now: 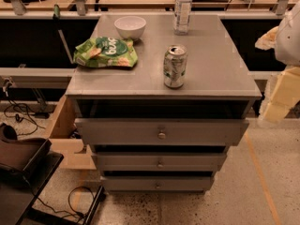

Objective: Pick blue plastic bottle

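The blue plastic bottle (183,9) is slim and clear, with a pale label band and a light cap. It stands upright at the far edge of the grey cabinet top (215,74), right of centre. My gripper (280,96) shows as a pale yellowish shape at the right edge of the view. It is beside and above the cabinet's right front corner, well away from the bottle and touching nothing. The white arm (289,32) rises above it.
A silver-green drink can (175,66) stands near the front of the top, in front of the bottle. A white bowl (130,27) and a green chip bag (107,53) lie at the left. Three drawers (161,134) stick out below. Cables and a black object (21,156) lie on the floor at the left.
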Action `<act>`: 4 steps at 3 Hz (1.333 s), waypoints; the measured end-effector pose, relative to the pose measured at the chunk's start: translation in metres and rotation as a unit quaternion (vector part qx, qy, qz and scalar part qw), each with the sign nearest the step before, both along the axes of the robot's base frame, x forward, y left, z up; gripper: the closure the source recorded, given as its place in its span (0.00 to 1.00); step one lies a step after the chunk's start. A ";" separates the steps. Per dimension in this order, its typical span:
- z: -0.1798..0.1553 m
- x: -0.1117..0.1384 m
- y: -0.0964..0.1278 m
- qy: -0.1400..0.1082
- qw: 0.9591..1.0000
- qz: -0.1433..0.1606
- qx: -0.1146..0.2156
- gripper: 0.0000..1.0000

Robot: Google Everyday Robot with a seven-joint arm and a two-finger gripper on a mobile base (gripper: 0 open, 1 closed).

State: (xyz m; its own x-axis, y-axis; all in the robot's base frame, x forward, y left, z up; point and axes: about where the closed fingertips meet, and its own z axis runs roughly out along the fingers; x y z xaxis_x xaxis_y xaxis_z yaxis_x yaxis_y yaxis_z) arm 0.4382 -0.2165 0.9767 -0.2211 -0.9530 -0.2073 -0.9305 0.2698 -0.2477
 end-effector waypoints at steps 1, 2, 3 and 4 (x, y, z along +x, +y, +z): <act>0.000 0.000 0.000 0.000 1.000 0.000 0.000 0.00; 0.005 0.018 0.001 -0.032 0.999 -0.012 0.035 0.00; 0.020 0.081 -0.003 -0.106 0.985 -0.031 0.131 0.00; 0.043 0.179 -0.015 -0.213 0.937 -0.040 0.274 0.00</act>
State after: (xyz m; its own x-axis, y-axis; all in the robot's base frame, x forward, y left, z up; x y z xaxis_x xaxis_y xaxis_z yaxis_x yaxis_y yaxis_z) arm 0.6174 -0.2312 1.0195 -0.0724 -0.6613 -0.7466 -0.7506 0.5291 -0.3958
